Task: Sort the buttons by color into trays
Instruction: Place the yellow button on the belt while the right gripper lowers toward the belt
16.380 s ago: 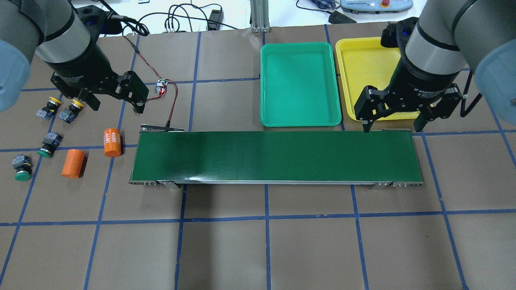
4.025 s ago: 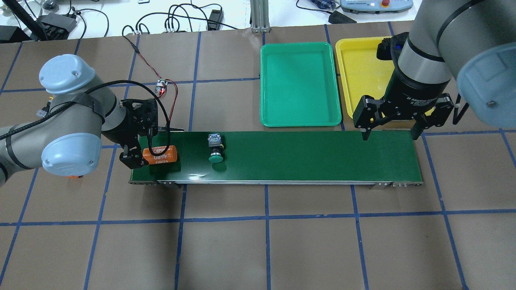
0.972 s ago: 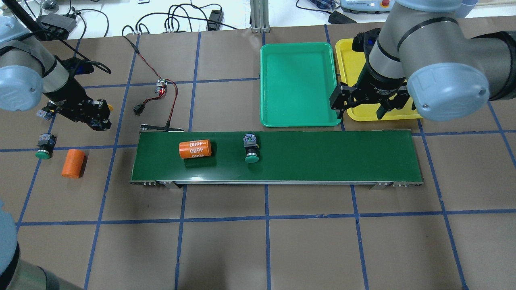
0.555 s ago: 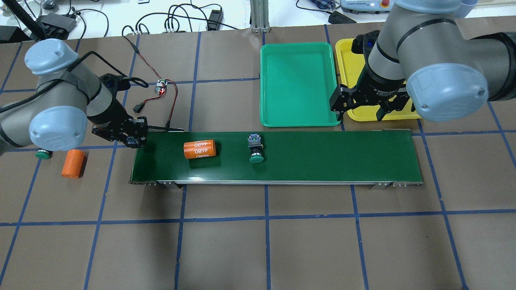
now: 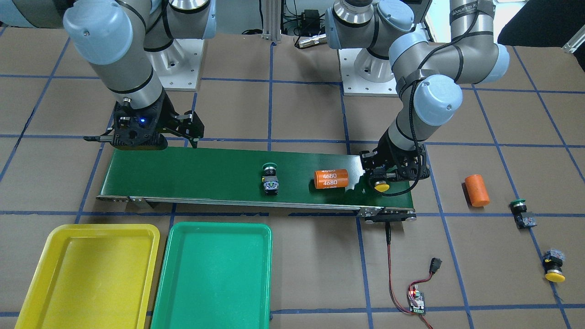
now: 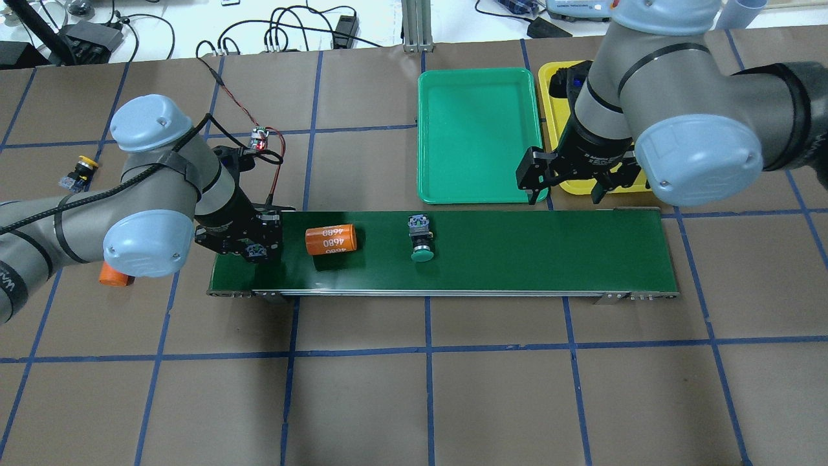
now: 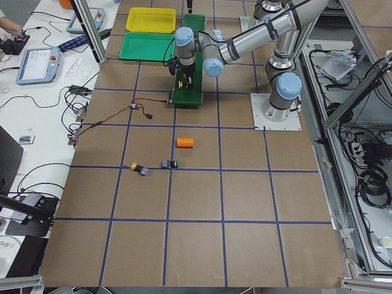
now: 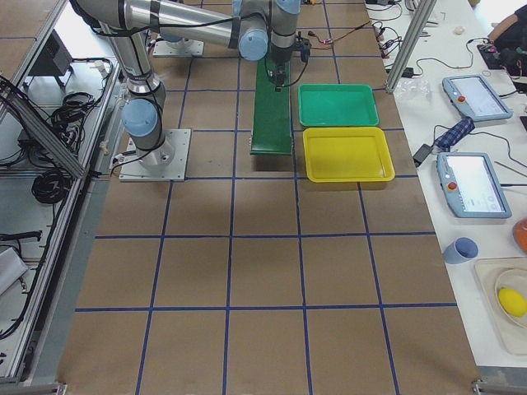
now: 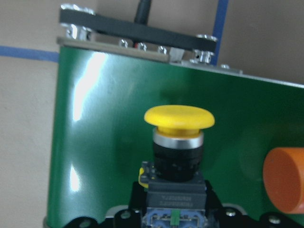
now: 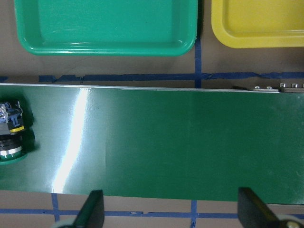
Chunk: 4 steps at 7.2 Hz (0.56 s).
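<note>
Left pincer [image 5: 381,179] pinches a yellow-capped button [image 9: 179,118] over the belt [image 5: 205,173]; right pincer [image 6: 564,193] spread.

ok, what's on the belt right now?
A green-capped button and the orange 4680 cylinder. At its end the left gripper holds a yellow-capped button; whether it touches the belt is hidden.

Orange 4680 cylinder [image 6: 330,239] lying on conveyor belt [image 6: 550,252]; plain orange cylinder [image 5: 476,190] on table [image 6: 362,401].

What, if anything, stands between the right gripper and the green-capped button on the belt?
Nothing visible does. Only bare belt lies between the right gripper and the green-capped button. The orange cylinder lies beyond the button, away from that gripper.
</note>
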{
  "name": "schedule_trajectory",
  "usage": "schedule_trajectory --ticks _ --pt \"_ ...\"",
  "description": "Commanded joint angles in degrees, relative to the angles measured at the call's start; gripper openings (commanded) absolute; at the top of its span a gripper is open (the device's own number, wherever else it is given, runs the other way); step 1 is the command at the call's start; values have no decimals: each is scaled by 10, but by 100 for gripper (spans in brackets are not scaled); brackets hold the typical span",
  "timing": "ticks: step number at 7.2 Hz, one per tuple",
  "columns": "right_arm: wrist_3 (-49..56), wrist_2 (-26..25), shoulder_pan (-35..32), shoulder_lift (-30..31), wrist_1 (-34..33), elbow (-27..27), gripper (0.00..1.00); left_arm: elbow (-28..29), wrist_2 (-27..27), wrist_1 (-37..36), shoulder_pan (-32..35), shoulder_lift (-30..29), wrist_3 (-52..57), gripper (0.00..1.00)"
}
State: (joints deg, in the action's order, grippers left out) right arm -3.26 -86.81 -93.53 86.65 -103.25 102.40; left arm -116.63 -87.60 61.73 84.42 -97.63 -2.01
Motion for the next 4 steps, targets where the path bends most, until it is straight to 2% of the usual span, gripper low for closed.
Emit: schedule_trajectory --ticks 1,2,3,4 --pt "-24 0 -24 -17 -4 1 100 1 1 -8 -3 3 4 100" --pt "-35 0 -36 -24 -6 1 100 17 -1 -6 -11 9 38 100" --pt "-52 0 -42 -30 -28 0 100 67 -3 39 -63 3 112 100" --pt "-53 0 -43 -41 -42 2 100 117 -2 98 -147 -15 172 100"
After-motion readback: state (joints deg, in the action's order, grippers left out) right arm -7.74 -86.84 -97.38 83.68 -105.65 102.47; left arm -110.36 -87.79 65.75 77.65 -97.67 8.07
